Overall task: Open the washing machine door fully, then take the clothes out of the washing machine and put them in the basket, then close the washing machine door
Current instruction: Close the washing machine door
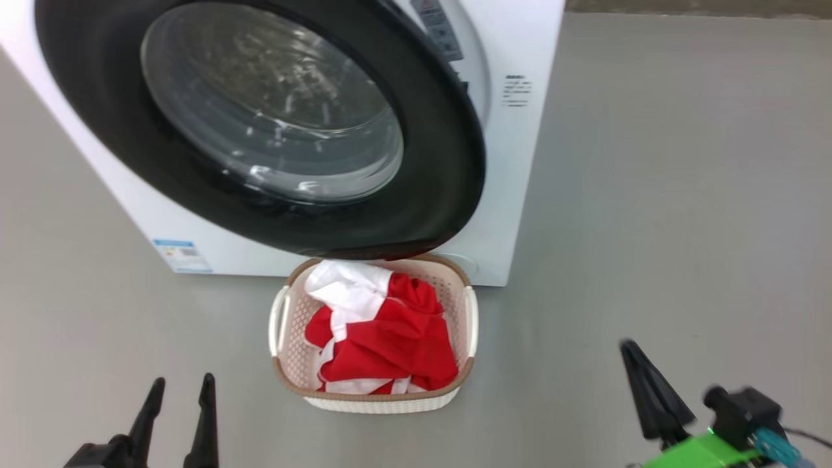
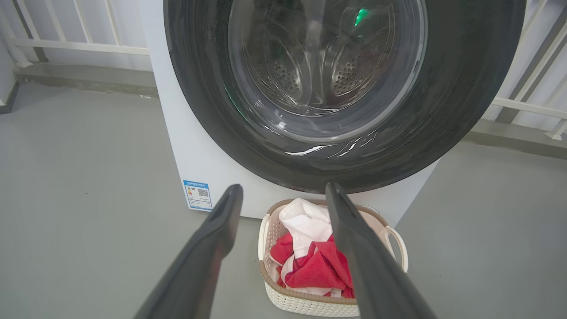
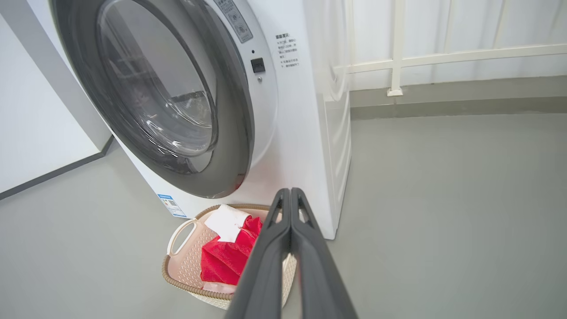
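You have the clothes (image 1: 390,338) where the task wants them: the red and white heap lies in the basket (image 1: 374,398), filling most of it. The basket sits on the floor (image 1: 650,195) tight against the front of the washing machine (image 1: 520,162), under the lower edge of the door, most likely so that the carry from drum to basket is short.

What remains is the washing machine door (image 1: 448,162). In the right wrist view its right edge stands off the white front panel, so it looks ajar, swung most of the way home but not latched. Through the glass, the left wrist view shows bare steel drum and no fabric, which suggests the unloading is finished.

Your right gripper (image 1: 629,348) is near you at the lower right, well apart from the door, with its two fingers pressed flat together and nothing between them. That pinched shape makes a firm blunt tip, a sensible tool for pushing on the black rim. Your left gripper (image 1: 183,383) hangs at the lower left with its fingers spread wide and empty, short of the basket and aimed towards it.

Press on the door's free right side, away from the hinge, and mind that the lower rim swings just above the basket.
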Robot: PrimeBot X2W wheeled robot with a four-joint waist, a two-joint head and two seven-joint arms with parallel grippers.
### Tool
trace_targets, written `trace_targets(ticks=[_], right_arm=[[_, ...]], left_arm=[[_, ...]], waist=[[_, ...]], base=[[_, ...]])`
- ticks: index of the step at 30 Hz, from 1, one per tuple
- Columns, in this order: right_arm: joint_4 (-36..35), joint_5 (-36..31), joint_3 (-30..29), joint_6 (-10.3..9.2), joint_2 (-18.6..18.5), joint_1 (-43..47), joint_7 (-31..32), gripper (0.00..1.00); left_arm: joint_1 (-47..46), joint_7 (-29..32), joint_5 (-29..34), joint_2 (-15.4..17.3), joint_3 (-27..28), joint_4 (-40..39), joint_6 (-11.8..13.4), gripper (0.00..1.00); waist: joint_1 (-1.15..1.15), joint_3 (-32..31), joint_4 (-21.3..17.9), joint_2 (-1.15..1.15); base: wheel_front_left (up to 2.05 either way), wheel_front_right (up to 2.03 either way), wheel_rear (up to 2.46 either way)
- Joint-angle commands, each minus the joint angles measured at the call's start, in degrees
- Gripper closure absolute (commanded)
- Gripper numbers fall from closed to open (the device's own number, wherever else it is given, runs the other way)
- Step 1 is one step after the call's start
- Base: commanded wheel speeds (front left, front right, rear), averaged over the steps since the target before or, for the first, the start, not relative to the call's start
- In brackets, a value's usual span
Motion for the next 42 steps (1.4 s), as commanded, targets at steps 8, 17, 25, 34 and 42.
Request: trace_targets(ticks=[8,17,25,34,42], right_arm=[[-0.3,2.1,7.0,0.36,-0.5,-11.6,-0.4,1.0],[1.7,3.1,11.0,0.36,-1.4,-22.6,-0.4,1.0],[5.5,2.1,10.9,0.36,-1.7,-29.2,-0.4,1.0],[7.9,1.1,8.9,0.36,-2.7,-35.4,-0.4,1.0],[9.0,0.5,5.3,0.36,-2.7,-41.7,-0.4,1.0]], left_arm=[[-1.4,-0.4,0.2,-0.8,1.1,-2.5,-0.3,0.0],[-2.9,-0.4,-0.4,-1.8,-0.8,-3.1,-0.3,0.0],[-5.8,-0.4,-2.2,-2.2,-2.8,-3.2,-0.3,0.0],[-9.7,-0.4,-5.8,-2.3,-6.2,-2.9,-0.3,0.0],[-13.8,-0.4,-8.2,-2.3,-8.7,-2.7,-0.3,0.0]], waist=[[0.0,1.7,5.0,0.0],[0.0,4.2,9.5,0.0],[0.0,9.4,13.2,0.0],[0.0,15.6,15.6,0.0],[0.0,20.6,17.2,0.0]], base=[[0.0,0.0,0.0],[0.0,0.0,0.0],[0.0,0.0,0.0],[0.0,0.0,0.0],[0.0,0.0,0.0]])
